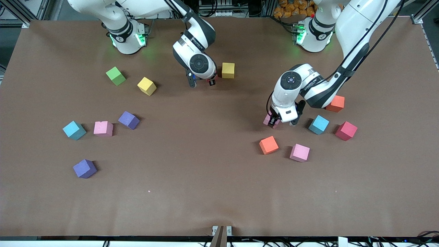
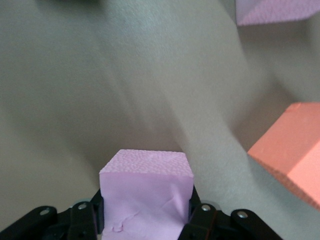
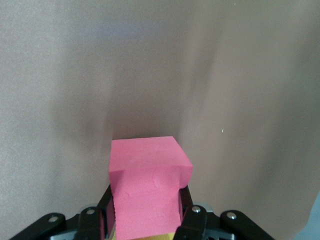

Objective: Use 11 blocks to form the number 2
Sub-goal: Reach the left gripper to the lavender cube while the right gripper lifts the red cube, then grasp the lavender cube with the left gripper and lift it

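While no writing is legible, left gripper (image 2: 145, 220) fingers pinch a dented pink block (image 2: 146, 192); right gripper (image 3: 145, 217) fingers pinch a red block (image 3: 147, 182).

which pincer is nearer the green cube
Right. The right pincer, shut on a red block, sits beside the yellow block, a few blocks along from the green cube. The left pincer, gripping a pink block, is toward the table's left-arm end.
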Available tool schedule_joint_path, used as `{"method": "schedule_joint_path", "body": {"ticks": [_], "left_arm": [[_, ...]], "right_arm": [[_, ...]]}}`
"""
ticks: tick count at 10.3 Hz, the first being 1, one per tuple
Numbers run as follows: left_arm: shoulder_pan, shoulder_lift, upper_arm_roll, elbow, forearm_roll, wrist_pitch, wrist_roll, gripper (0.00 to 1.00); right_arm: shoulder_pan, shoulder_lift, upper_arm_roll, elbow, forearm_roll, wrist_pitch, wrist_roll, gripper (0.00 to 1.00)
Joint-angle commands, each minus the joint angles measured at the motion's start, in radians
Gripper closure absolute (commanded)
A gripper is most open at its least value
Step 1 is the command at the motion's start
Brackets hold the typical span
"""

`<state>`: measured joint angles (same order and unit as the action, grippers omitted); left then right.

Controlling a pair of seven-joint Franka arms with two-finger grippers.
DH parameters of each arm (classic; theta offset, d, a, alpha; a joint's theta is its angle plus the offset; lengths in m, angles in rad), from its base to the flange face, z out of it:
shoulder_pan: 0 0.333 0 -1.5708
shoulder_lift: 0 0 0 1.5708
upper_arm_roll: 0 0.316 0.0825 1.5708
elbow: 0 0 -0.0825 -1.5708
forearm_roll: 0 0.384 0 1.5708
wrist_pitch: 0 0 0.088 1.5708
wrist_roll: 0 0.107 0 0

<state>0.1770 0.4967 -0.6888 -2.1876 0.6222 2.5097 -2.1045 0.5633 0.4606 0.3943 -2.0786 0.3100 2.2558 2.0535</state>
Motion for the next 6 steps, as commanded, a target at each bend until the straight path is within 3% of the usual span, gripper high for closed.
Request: {"method": "schedule_joint_path", "body": {"ticks": [1, 6], "left_arm": [[0.007, -0.061, -0.014, -0.044, 0.028, -0.005, -0.107, 1.0], [0.015, -0.165, -0.095, -0.152, 0.013, -0.037, -0.279, 1.0]], "right_arm": [[0.001, 0.015, 0.006, -0.001, 0.015, 0.018, 0.062, 1.0], [0.003, 0.041, 0.023, -0.001, 0.015, 0.027, 0.099, 1.0]]}}
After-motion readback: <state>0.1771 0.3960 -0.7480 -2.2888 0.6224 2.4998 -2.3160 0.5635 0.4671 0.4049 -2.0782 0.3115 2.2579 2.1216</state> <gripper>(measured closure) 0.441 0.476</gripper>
